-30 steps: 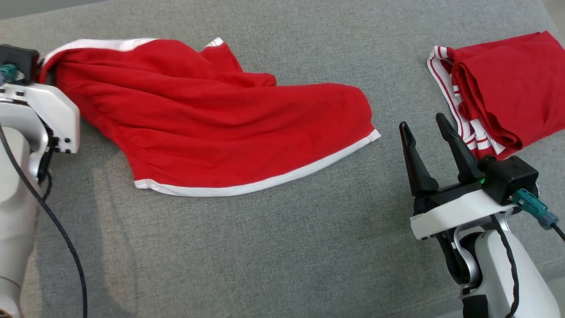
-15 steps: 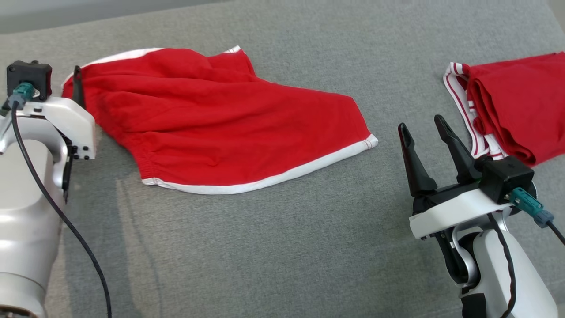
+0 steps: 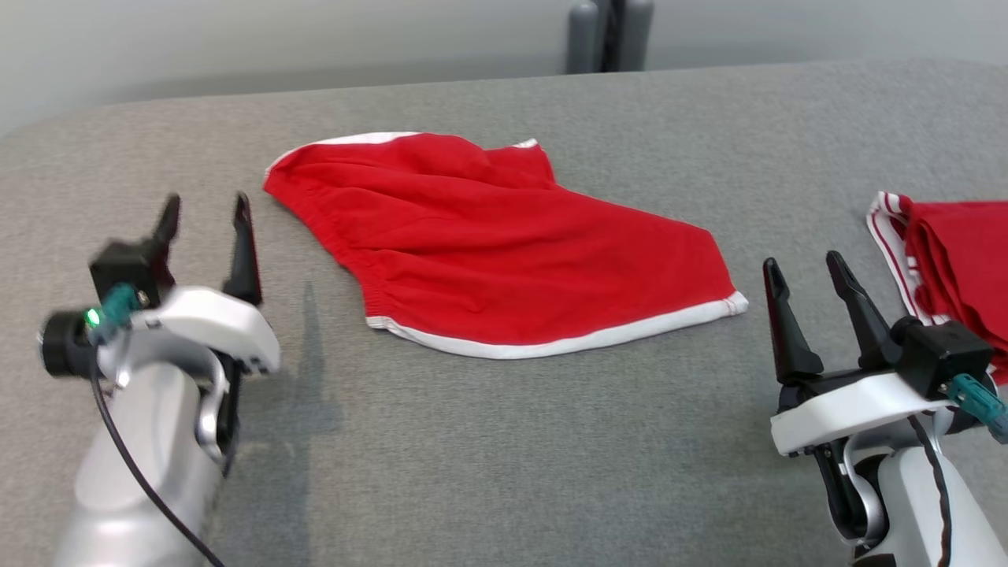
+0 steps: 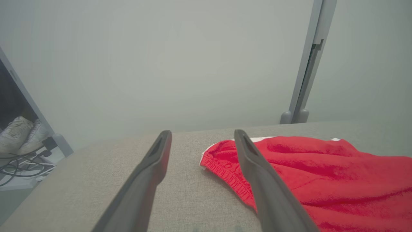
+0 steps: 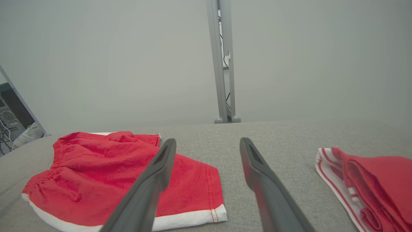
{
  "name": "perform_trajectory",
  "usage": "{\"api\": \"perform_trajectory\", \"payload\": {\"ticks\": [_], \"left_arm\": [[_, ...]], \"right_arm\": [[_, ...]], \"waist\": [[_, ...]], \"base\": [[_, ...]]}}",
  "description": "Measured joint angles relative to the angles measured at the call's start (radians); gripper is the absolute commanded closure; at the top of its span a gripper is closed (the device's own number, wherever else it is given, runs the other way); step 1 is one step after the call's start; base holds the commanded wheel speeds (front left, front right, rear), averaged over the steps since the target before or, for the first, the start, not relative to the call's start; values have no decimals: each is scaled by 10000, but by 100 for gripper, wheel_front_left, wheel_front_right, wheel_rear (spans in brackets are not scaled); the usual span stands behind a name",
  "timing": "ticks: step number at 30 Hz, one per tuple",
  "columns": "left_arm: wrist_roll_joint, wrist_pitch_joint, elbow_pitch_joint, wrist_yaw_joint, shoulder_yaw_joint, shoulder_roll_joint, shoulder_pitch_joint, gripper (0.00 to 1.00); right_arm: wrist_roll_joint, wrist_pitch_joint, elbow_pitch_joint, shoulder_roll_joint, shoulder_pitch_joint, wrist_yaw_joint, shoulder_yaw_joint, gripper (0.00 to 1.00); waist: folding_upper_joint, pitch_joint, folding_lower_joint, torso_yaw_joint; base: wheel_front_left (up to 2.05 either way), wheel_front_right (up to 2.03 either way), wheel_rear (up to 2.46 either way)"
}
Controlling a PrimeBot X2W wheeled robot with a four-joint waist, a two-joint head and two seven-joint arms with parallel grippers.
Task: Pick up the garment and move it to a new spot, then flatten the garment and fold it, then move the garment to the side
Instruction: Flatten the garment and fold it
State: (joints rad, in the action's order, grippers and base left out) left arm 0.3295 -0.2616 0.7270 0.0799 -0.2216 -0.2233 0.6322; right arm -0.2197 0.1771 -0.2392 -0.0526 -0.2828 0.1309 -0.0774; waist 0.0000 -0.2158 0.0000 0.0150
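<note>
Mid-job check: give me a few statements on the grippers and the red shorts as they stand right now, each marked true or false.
1. The left gripper is shut on the red shorts. False: its jaws stand open, beside the shorts and apart from them.
2. The right gripper is open and holds nothing. True.
3. A second red garment, folded and with white stripes, lies on the robot's right. True.
4. The red shorts hang over the edge of the grey surface. False: they lie wholly on it, spread out near its middle.
5. The hem trim of the red shorts is black. False: it is white.
</note>
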Motion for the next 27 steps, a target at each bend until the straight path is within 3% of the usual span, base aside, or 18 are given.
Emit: {"api": "perform_trajectory", "payload": {"ticks": [4, 10, 15, 27], "left_arm": [[196, 0, -1204, -10, 90, 445, -1363, 0], [142, 0, -1939, -205, -384, 848, -2618, 0], [159, 17, -1879, -353, -846, 1208, -3030, 0], [307, 309, -849, -391, -1166, 1438, -2457, 0]], "right_arm": [[-4, 100, -92, -13, 200, 0, 255, 0], [-23, 173, -238, 31, 320, 0, -19, 0], [-77, 174, -240, 35, 315, 0, -207, 0], [-86, 153, -173, 36, 183, 0, -301, 0]], "waist": [[0, 295, 0, 447], [0, 623, 1, 824], [0, 629, 0, 739], [0, 132, 0, 121]], "base": [[0, 0, 0], [0, 0, 0], [0, 0, 0], [0, 0, 0]]}}
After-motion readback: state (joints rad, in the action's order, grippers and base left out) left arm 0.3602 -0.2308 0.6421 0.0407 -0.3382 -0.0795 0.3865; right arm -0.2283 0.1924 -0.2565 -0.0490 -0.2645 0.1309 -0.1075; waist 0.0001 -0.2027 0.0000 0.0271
